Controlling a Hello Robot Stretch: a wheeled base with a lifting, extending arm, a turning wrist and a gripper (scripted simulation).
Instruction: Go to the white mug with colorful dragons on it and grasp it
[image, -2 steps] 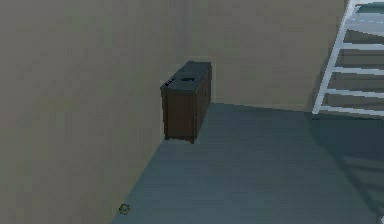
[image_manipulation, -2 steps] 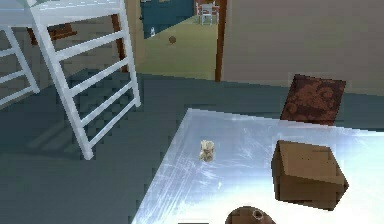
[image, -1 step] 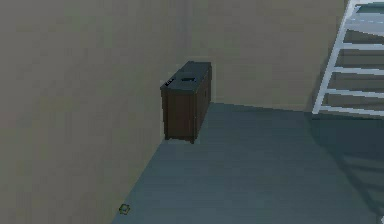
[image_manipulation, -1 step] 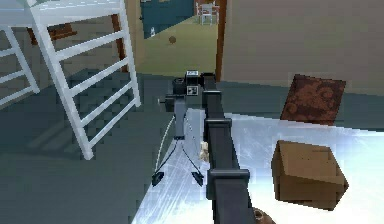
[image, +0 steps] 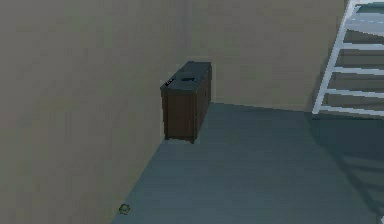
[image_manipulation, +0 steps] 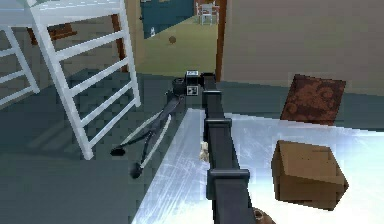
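In the arm side view the dark arm bar (image_manipulation: 222, 150) rises from the bottom edge to two small white marked squares (image_manipulation: 190, 82). From there the gripper (image_manipulation: 130, 157) reaches down toward the view's left. Its thin fingers (image_manipulation: 150, 130) end over bare blue-grey floor, and it holds nothing. A small pale blob (image_manipulation: 203, 151) lies beside the arm on a glossy white surface (image_manipulation: 180, 185).
A dark brown cabinet (image: 187, 100) stands against the beige wall ahead, with a small object (image: 124, 208) on the floor before it. A white bunk-bed ladder (image_manipulation: 95, 85) (image: 355, 60) stands nearby. One brown box sits on the white surface. A doorway (image_manipulation: 180, 30) opens beyond.
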